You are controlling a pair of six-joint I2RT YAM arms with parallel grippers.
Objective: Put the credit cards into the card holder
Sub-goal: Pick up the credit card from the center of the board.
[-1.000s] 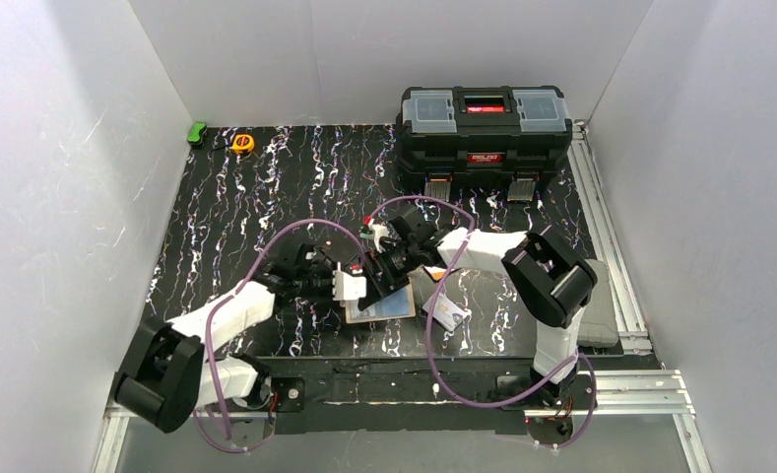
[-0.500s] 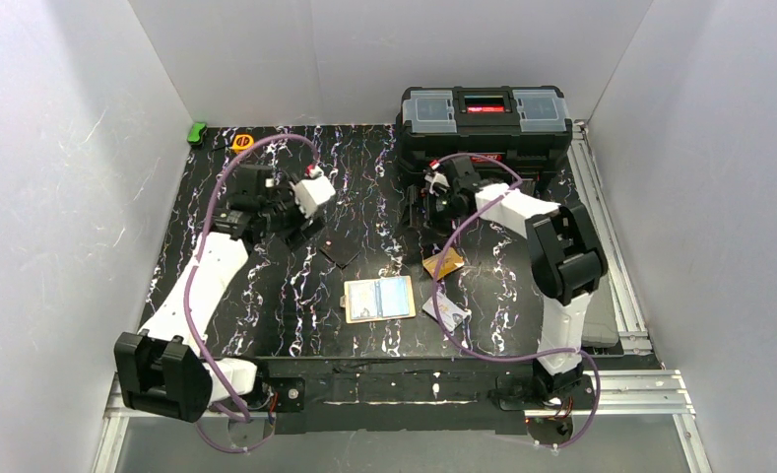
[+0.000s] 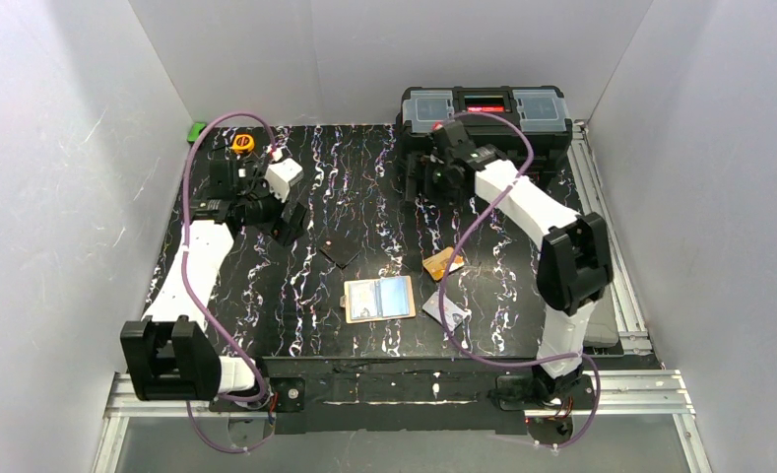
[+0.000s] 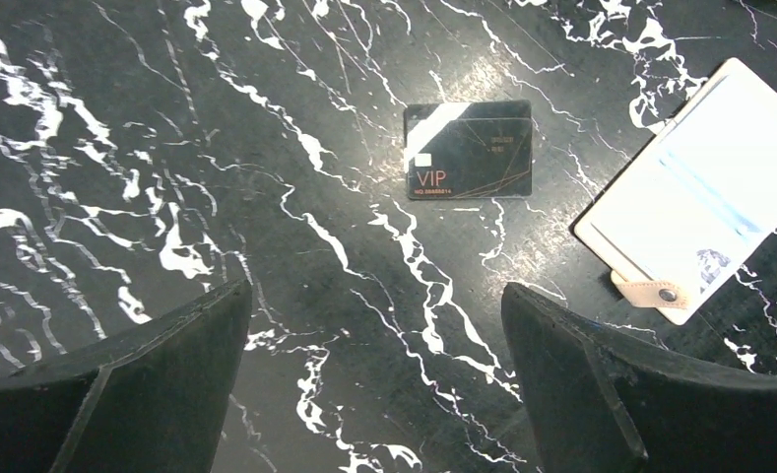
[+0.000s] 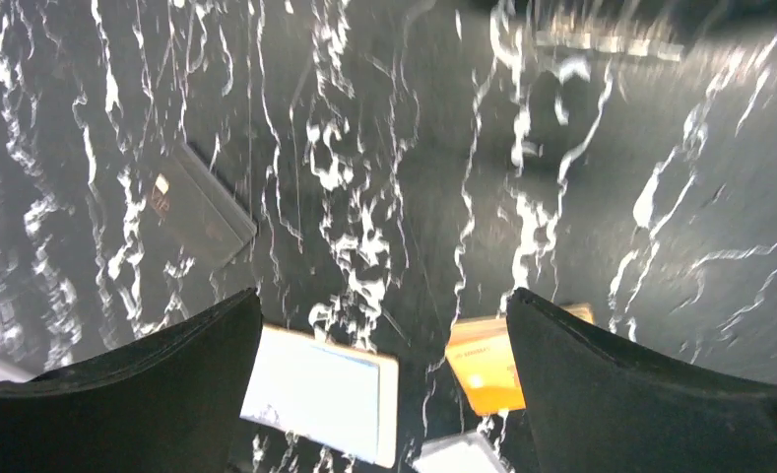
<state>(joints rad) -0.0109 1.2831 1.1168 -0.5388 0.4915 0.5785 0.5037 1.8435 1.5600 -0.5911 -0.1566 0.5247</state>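
Card holder (image 3: 379, 299) lies open; well behind-left of it my left gripper (image 4: 376, 296) hangs spread and empty, a black card (image 3: 340, 253) near its back-left, orange card (image 3: 443, 263) and silver card (image 3: 450, 310) just right, my right gripper (image 5: 384, 296) gapes empty behind-right, so I judge reaching for a loose card comes next.

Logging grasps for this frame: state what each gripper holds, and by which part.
Nothing is held. The left gripper and the right gripper are both open and empty.
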